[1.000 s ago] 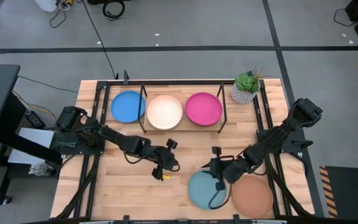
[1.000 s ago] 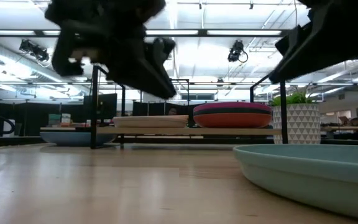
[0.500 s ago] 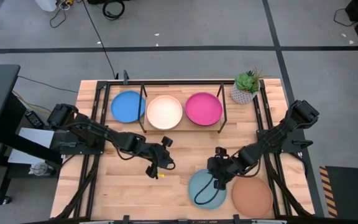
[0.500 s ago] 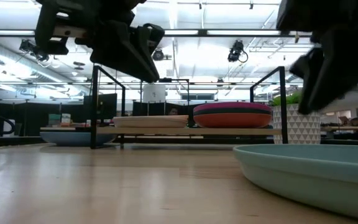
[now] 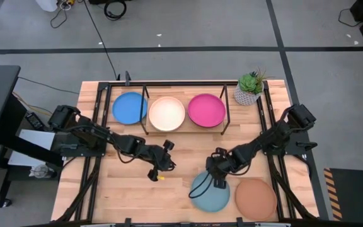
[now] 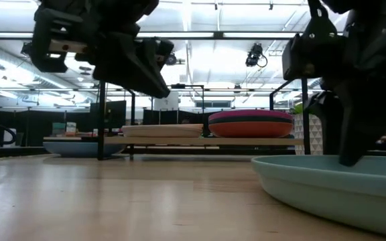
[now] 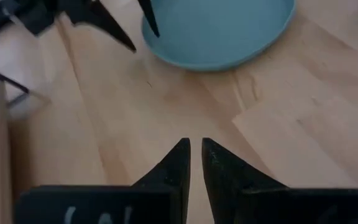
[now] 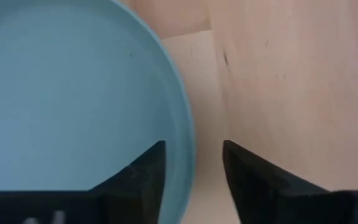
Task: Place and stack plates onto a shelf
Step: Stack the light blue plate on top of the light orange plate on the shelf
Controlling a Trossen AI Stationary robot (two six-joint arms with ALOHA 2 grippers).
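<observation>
The right claw [image 8: 191, 163] stands over the rim of the round shallow light teal plate [image 5: 209, 192], which lies flat on the light-wood tabletop [image 5: 118, 189] near its front edge. In the right wrist view the claw is partly open and holds nothing: one finger is over the plate's inside, the other over bare wood just outside the rim, so the rim runs between them.

The left claw [image 7: 194, 155] hovers over bare tabletop near the middle, fingers almost closed, with only a thin gap between the tips, and empty.

The round shallow terracotta brown plate [image 5: 255, 199] lies just beside the light teal one, apparently not touching it. The low light-wood shelf on thin black metal legs [image 5: 184, 129] stands along the far side of the tabletop. It carries the round cream plate [image 5: 167, 113] and the round magenta plate [image 5: 206, 110], the latter seen in the low view to top a stack. The round blue plate [image 5: 129, 108] is at the shelf's left end, and the low view suggests it rests below board level.

Procedure for the step in hand, grasping the light teal plate:
- Lower until the outer finger nearly meets the wood.
- Keep the rim centred between the fingers.
- Close firmly before lifting; a shallow bite is likely to let the plate tilt or slip.
- Lift clear of the neighbouring brown plate.
</observation>
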